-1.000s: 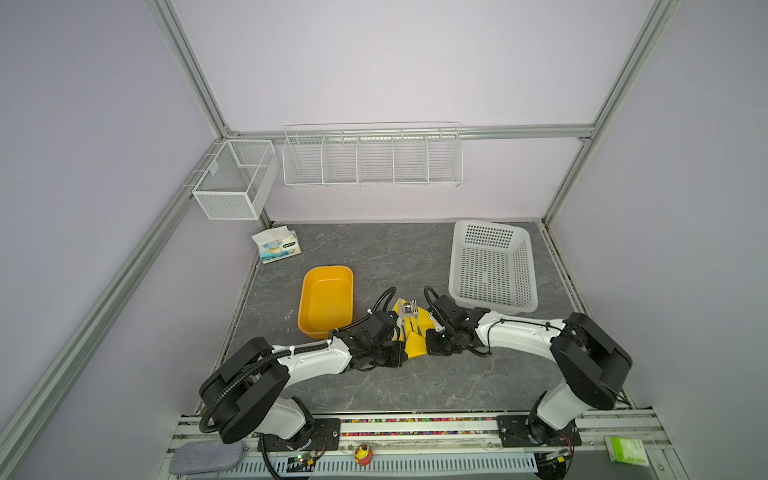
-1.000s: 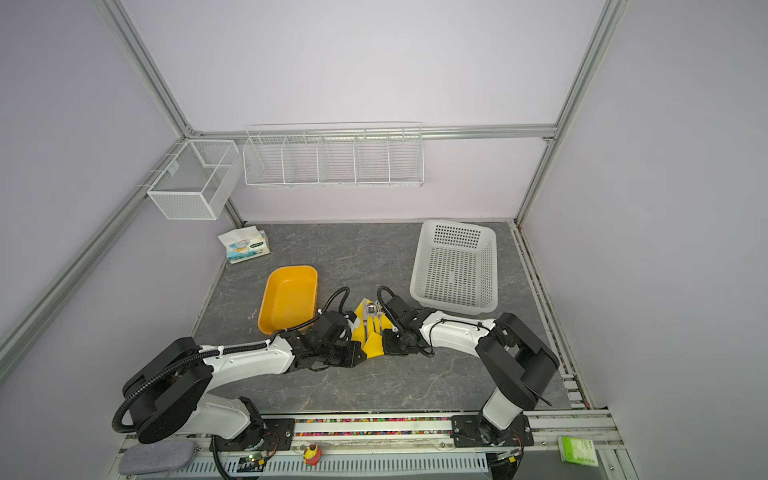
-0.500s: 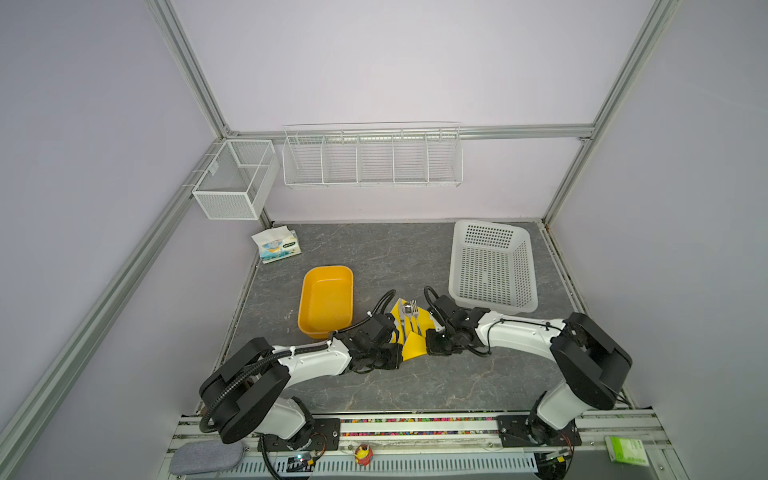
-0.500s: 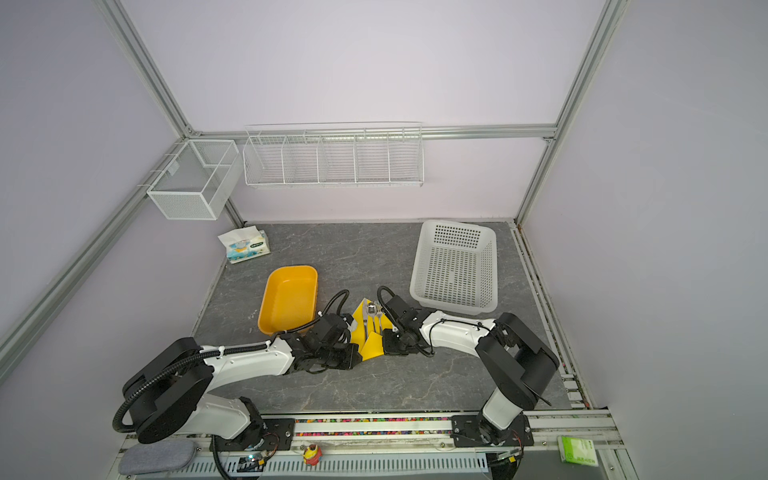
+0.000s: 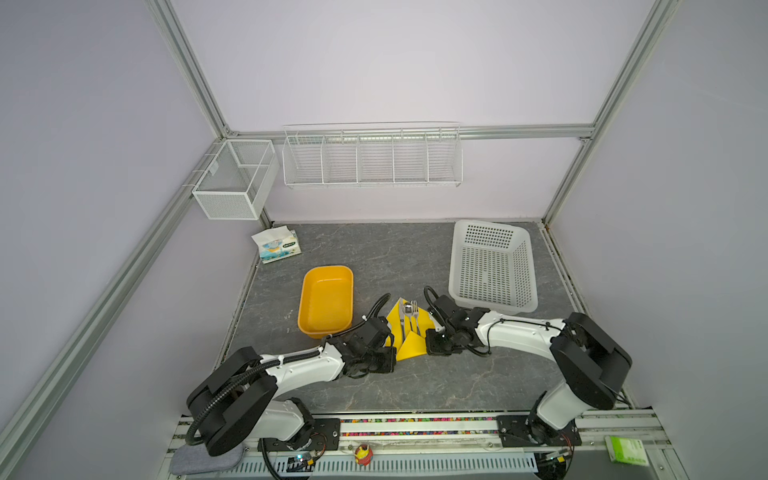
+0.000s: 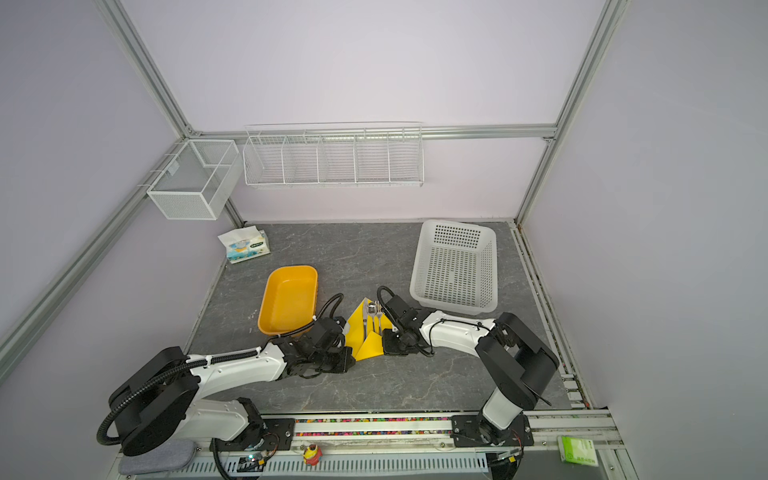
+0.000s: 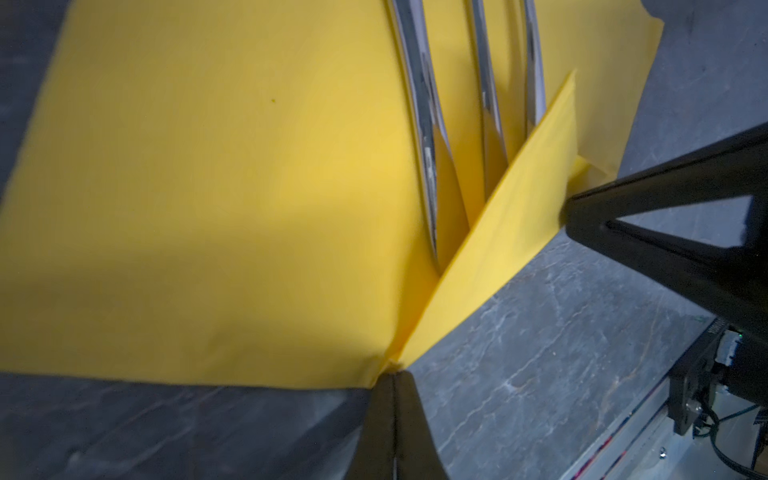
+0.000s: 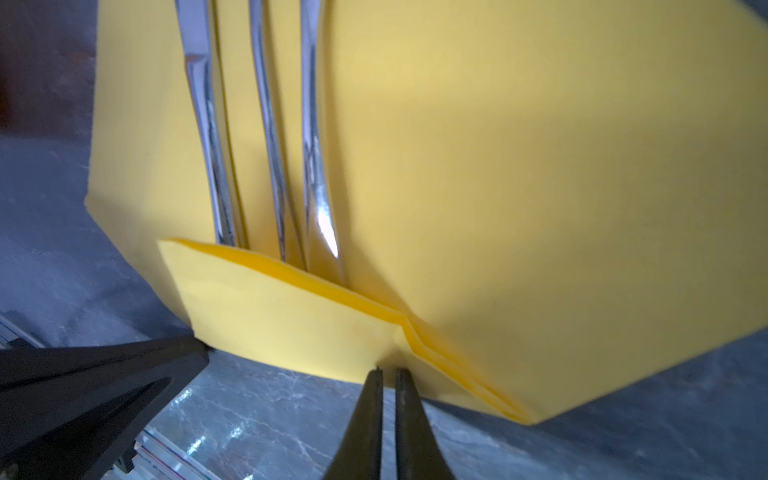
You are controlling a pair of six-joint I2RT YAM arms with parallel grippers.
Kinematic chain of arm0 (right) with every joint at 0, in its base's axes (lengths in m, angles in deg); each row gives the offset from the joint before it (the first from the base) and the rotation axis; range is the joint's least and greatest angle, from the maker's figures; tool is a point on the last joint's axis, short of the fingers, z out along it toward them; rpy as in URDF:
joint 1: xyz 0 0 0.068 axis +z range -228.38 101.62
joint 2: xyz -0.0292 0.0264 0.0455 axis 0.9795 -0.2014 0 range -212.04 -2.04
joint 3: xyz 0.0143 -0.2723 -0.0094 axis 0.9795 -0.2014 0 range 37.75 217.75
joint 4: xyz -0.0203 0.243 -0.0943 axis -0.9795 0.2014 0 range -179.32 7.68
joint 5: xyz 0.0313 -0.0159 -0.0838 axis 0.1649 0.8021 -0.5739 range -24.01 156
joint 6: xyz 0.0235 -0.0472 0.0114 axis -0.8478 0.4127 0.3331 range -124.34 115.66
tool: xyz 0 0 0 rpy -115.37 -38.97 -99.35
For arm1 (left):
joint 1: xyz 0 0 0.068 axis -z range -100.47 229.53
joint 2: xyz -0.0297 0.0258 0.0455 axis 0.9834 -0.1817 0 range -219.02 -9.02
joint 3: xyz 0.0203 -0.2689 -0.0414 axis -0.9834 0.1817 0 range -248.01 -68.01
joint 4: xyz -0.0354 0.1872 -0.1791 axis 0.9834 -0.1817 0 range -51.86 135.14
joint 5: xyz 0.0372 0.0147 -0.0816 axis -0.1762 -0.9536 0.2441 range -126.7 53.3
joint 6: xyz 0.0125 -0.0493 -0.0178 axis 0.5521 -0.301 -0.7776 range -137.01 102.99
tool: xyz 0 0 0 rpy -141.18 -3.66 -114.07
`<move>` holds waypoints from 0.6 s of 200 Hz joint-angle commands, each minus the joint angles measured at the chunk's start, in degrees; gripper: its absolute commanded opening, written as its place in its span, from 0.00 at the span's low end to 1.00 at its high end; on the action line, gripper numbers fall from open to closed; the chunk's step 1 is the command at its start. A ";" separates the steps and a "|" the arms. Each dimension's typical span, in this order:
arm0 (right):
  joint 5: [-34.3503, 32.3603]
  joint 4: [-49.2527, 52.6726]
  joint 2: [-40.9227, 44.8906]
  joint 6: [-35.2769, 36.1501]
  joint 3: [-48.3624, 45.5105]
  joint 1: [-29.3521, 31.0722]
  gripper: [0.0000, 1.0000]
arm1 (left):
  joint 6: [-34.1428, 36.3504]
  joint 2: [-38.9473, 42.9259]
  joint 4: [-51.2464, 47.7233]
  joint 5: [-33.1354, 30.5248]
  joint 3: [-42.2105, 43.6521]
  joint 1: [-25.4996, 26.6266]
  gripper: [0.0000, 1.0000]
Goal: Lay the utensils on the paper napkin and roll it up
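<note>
Left gripper (image 7: 392,384) is pinched fully closed on the near folded edge of the thin bright yellow paper napkin (image 7: 208,187). My right gripper (image 8: 387,376) is nearly closed, hairline gap, tips on the same edge further along. It looks like a nip but I can't be sure. Change over the last second is small: in both top views my left arm has drawn back a little to the left, the fold's left part opening out with it, and my right arm sits as it did. I judge the roll is at its first turn, one flap raised over the handle ends of the three slim silver metal utensils (image 8: 266,166). These lie side by side on the napkin, fork tines toward the far side.

Around:
- Deep orange-yellow plastic tray (image 5: 328,270), just beside my left arm.
- White perforated plastic basket (image 5: 525,266), near the right arm.
- White-and-blue tissue pack (image 5: 276,246), well apart.

Nothing blocks the roll; only my grippers crowd each other.
</note>
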 commanded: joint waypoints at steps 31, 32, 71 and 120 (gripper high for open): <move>-1.33 2.15 -0.62 0.01 0.82 0.16 0.12 | 0.15 4.18 1.05 3.38 0.92 0.01 0.03; -1.33 2.15 -0.62 0.04 0.86 0.13 0.12 | 0.18 4.35 1.18 3.53 0.92 0.01 0.03; -1.29 2.03 -0.62 -0.14 0.94 0.13 0.12 | 1.19 4.53 5.34 6.52 -0.62 0.00 0.05; -1.33 2.15 -0.45 -0.17 1.19 0.13 0.12 | 0.25 -2.80 3.58 0.89 -3.05 -0.12 0.06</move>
